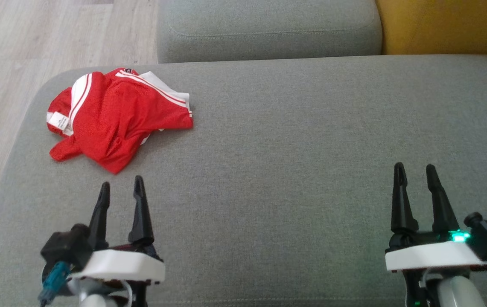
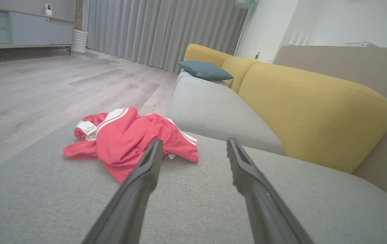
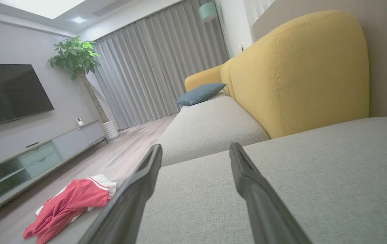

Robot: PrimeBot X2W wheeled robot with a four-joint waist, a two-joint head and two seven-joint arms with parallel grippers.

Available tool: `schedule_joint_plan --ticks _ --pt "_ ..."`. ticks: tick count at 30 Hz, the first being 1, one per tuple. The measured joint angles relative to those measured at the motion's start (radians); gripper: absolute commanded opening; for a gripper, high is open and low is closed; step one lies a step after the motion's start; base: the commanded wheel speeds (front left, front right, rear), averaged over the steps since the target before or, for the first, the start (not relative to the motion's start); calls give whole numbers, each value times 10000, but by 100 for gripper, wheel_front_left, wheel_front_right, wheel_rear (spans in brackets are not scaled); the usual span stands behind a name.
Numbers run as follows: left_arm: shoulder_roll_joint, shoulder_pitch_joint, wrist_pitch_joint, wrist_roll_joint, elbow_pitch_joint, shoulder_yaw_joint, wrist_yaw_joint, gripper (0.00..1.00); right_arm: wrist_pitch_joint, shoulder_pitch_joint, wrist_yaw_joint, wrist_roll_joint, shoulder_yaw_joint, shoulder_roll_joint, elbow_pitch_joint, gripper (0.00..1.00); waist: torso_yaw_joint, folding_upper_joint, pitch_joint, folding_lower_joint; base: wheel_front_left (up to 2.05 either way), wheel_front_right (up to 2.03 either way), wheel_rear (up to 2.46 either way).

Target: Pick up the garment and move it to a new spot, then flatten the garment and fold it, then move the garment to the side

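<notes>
Left gripper (image 1: 122,181): jaws wide apart, nothing btwn them, fingers pointing fwd over bare grey fabric. Right gripper (image 1: 415,166): same, jaws spread wide and empty, over bare fabric on the robot's right. Both sit low at the near edge of the seat cushion (image 1: 290,149); can't tell if they touch it.

Garment (image 1: 115,119): red mesh w/ white stripes + a white label, crumpled in a heap on the far-left part of the seat cushion, near its rounded corner. It lies just ahead of the left gripper and slightly to its left. The nearest red tip is close to the fingertips but apart, no contact. In left wrist view, that view's left-hand finger overlaps the heap's lower-right edge, and the gap btwn the fingers opens onto grey fabric right of the garment. It's well apart from the right gripper, across most of the cushion. In right wrist view it sits low left, past the left-hand finger, by the cushion edge.

Further out: second grey cushion (image 1: 269,30) beyond, yellow backrest (image 2: 315,112) along the right, blue pillow (image 2: 205,70) on the far seat. Pale wood floor (image 1: 13,42) left of the sofa. Bg: grey curtains (image 2: 162,30), TV (image 3: 6,91), potted plant (image 3: 74,56), low cabinet (image 3: 37,156).
</notes>
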Motion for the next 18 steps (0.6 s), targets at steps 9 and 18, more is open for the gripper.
schedule_joint_plan --ticks 9,18 --pt "-40 172 -255 694 698 48 -291 100 -299 1 0 -472 -2 0 522 100 -20 0 -62 0 0 0 0" --pt "-38 195 -339 1011 974 -274 -284 100 -357 0 46 -708 42 0 871 100 -22 0 -77 0 0 0 0"
